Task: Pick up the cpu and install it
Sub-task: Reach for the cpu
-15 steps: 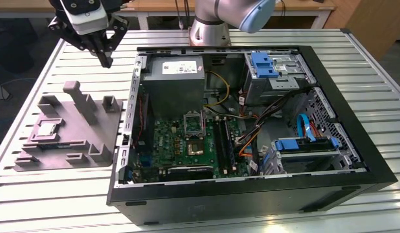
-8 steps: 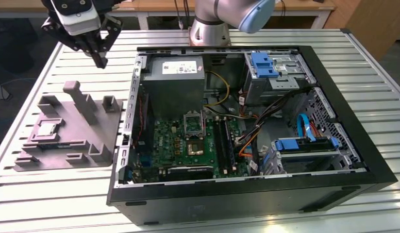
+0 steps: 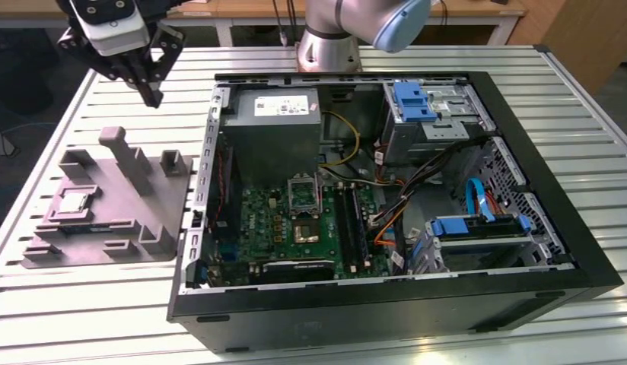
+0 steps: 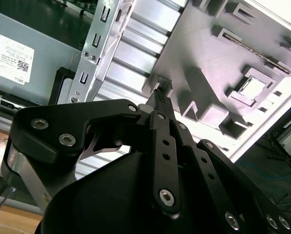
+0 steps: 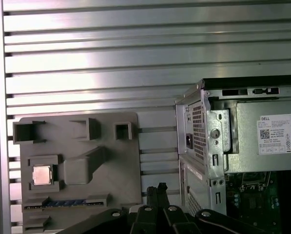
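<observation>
The cpu (image 3: 72,201) is a small silver square lying flat in a recess of the grey moulded tray (image 3: 131,220), at the exterior view's left of the open computer case. It also shows in both wrist views, cpu (image 5: 42,175) and cpu (image 4: 252,87). My gripper (image 3: 151,97) hangs high above the table, beyond the tray's far edge and apart from the cpu. Its fingertips (image 4: 160,97) are pressed together with nothing between them, and the gripper (image 5: 158,188) reads as shut. The black socket (image 3: 305,228) sits on the green motherboard inside the case.
The open computer case (image 3: 517,251) lies on the slatted metal table (image 3: 100,319), its wall (image 5: 203,141) close beside the tray. Inside are a grey power supply (image 3: 278,114), drive bays with blue clips (image 3: 415,103) and loose cables (image 3: 395,190). Posts (image 3: 116,144) rise from the tray.
</observation>
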Robot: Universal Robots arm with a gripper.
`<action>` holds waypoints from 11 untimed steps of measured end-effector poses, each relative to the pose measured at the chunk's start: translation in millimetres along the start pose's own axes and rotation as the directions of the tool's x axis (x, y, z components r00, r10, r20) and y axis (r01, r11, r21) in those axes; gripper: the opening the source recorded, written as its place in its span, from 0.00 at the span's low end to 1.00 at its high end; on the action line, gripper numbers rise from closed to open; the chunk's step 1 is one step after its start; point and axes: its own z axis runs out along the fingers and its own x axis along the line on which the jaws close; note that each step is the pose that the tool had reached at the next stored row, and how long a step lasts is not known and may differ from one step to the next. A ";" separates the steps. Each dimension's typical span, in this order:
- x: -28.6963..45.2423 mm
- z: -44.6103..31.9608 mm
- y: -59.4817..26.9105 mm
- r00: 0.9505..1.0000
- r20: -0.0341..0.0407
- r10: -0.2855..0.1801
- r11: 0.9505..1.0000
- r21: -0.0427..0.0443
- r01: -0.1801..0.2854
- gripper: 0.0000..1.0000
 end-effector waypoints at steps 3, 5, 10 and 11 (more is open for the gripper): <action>1.5 0.0 -0.1 1.000 0.000 0.000 1.000 0.000 0.000 0.11; 2.7 0.1 -0.2 1.000 0.000 0.000 1.000 0.000 0.000 0.11; 5.5 0.4 -0.4 1.000 0.000 0.000 1.000 0.000 0.000 0.11; 5.9 0.5 -0.5 1.000 0.000 0.000 1.000 0.000 0.000 0.11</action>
